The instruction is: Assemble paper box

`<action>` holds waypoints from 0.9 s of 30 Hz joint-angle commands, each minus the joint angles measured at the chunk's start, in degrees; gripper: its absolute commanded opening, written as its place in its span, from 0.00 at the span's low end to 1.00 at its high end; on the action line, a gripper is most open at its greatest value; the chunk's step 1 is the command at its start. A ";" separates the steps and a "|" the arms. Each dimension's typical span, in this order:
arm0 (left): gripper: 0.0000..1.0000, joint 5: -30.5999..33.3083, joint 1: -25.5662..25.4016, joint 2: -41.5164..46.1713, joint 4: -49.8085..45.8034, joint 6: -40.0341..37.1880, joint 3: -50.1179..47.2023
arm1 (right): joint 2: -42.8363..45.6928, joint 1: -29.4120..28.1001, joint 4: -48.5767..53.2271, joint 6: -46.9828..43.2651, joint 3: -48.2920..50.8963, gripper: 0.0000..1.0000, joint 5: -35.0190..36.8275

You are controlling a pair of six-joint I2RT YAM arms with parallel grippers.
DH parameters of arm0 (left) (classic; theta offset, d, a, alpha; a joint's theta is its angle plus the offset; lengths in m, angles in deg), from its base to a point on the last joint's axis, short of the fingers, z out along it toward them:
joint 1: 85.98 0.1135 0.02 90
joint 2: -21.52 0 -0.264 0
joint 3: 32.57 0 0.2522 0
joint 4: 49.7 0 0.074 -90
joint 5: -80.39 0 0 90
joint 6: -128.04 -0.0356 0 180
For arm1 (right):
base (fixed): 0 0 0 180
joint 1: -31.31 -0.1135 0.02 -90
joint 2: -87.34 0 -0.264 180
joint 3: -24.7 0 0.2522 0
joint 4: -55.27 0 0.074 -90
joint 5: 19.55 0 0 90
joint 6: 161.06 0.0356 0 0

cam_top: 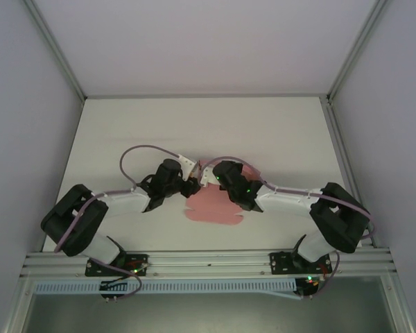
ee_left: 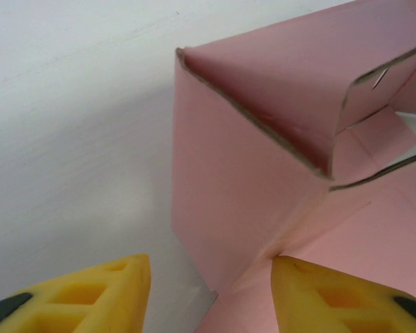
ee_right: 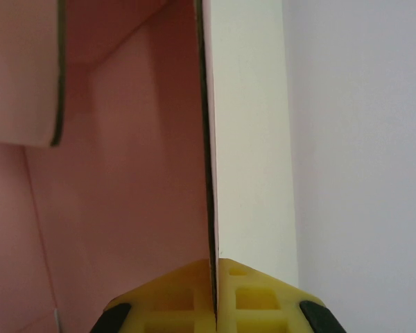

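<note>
Paper box (cam_top: 211,208) half-folded, lying at centre of table (cam_top: 125,139), between both arms. Right gripper (ee_right: 213,267) pinches upright panel edge. Left gripper (ee_left: 211,295) has jaws apart, astride wall corner. Risk, we judge: left closes crooked and creases card, or panel slips out.

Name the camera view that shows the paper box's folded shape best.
Left wrist: the paper box appears close up, with raised panels, fold lines and cut flaps plain. Top external shows it as a small pink sheet, partly covered. Right wrist shows one panel edge-on, pinched in the right gripper.
</note>
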 commanded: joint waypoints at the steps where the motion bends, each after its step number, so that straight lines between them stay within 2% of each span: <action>1: 0.44 12.36 -2.60 -1.55 4.22 -0.49 0.39 | 0.90 -1.87 3.13 3.11 -0.66 0.00 -1.54; 3: 0.35 15.36 -3.51 -2.51 4.21 0.06 0.56 | 0.79 -2.21 2.77 3.71 -0.24 0.00 -0.92; 6: 0.32 17.31 -4.08 -3.44 4.25 1.42 0.74 | 0.71 -2.41 2.76 4.67 0.06 0.00 -0.66; 7: 0.34 16.92 -4.20 -3.54 4.83 1.48 0.58 | 0.71 -2.38 2.78 4.98 0.28 0.00 -0.88; 11: 0.58 8.72 -4.53 -1.53 12.33 -0.56 -3.51 | 0.71 -2.38 2.64 5.32 0.51 0.00 -0.89; 13: 0.63 5.30 -4.48 -0.11 14.22 -1.79 -4.92 | 0.72 -2.43 2.77 5.22 0.38 0.00 -0.85; 19: 0.63 0.29 -4.33 3.24 13.42 -5.41 -6.63 | 0.75 -2.41 1.57 2.07 1.17 0.00 0.13; 27: 0.58 -1.18 -0.32 7.53 13.66 -5.44 -11.00 | -1.10 -4.13 -15.08 -14.06 8.83 0.00 7.13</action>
